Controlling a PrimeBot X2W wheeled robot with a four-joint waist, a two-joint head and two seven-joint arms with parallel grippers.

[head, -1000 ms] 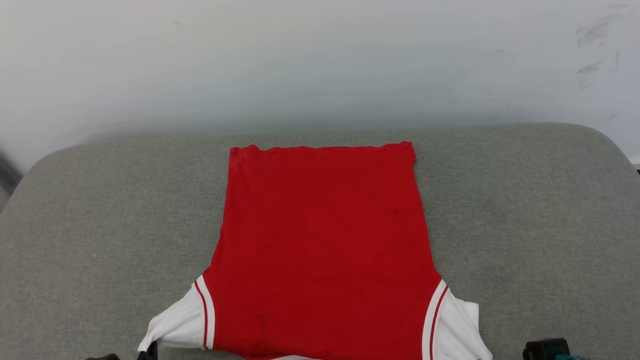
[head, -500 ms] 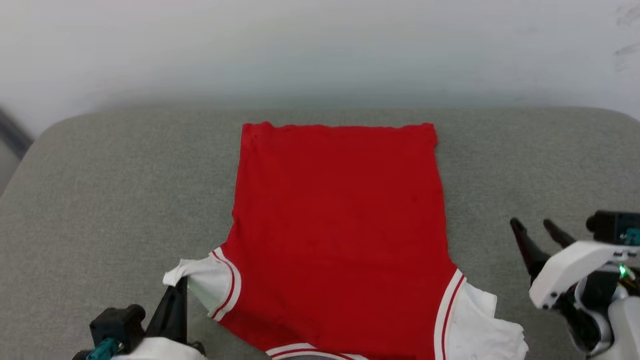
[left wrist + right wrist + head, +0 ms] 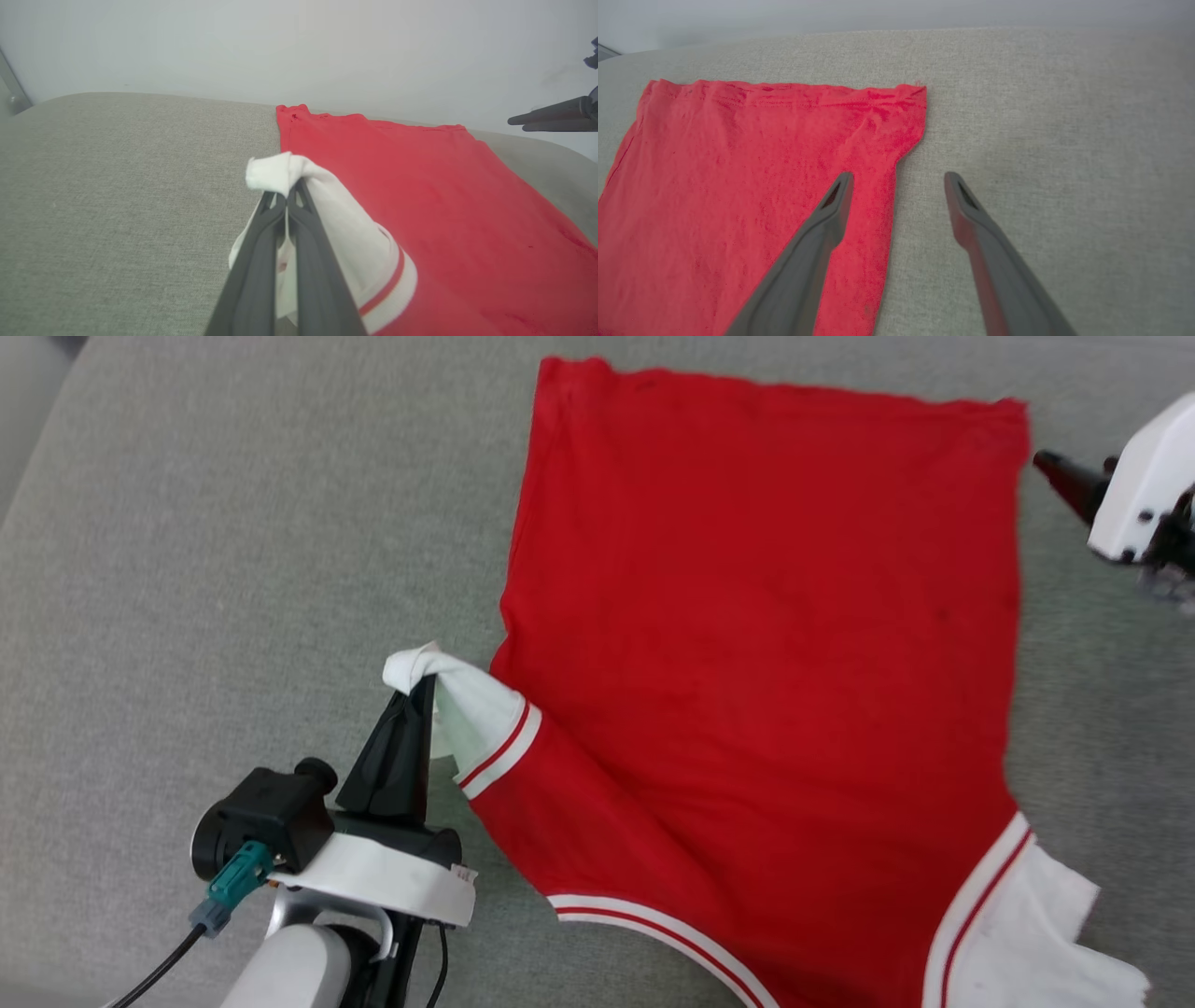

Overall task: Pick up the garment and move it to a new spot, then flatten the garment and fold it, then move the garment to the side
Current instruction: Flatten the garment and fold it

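Four fingers (image 3: pixel 822 233), one garment (image 3: pixel 766 644)

A: Which surface fills the foreground?
B: A table (image 3: pixel 187 569) covered in grey woven fabric, its far corners rounded (best seen in the left wrist view).
A: And behind it?
B: A plain pale wall (image 3: pixel 299 46) rising directly from the table's far edge, under soft, even light.

The garment (image 3: pixel 747 663) on the cushion (image 3: pixel 233 569), left tool (image 3: pixel 286 192) at its left sleeve, right tool (image 3: pixel 899 176) at its far right corner
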